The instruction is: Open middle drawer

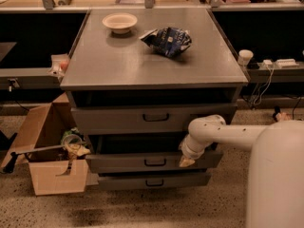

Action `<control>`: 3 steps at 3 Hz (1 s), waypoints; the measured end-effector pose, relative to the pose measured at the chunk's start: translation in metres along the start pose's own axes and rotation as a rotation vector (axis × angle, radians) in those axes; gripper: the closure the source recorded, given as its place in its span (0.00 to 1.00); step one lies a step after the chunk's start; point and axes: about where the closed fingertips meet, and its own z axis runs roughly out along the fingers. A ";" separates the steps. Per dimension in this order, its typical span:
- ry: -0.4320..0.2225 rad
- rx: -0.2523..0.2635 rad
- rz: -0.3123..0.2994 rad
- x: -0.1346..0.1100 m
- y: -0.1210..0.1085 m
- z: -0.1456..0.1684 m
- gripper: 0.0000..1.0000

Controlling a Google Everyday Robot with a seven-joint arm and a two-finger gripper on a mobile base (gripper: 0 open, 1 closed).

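Observation:
The middle drawer (pixel 128 163) is the grey front panel with a small dark loop handle (pixel 155 162) at its centre, between the taller top drawer (pixel 118 120) and the thin bottom drawer (pixel 123 181). It stands out a little from the cabinet, with a dark gap above it. My gripper (pixel 186 161), on the end of the white arm (pixel 223 134), hangs at the right part of the middle drawer's front, to the right of the handle. Whether it touches the panel does not show.
On the cabinet top (pixel 118 65) are a white bowl (pixel 119 22) and a blue crumpled bag (pixel 167 40). An open cardboard box (pixel 45 167) with clutter stands on the floor to the left. Shelves and cables (pixel 261 87) are to the right.

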 end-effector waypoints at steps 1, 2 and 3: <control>-0.043 -0.010 -0.047 -0.035 0.044 -0.022 0.73; -0.072 -0.032 -0.053 -0.044 0.061 -0.030 1.00; -0.072 -0.032 -0.053 -0.044 0.061 -0.032 0.96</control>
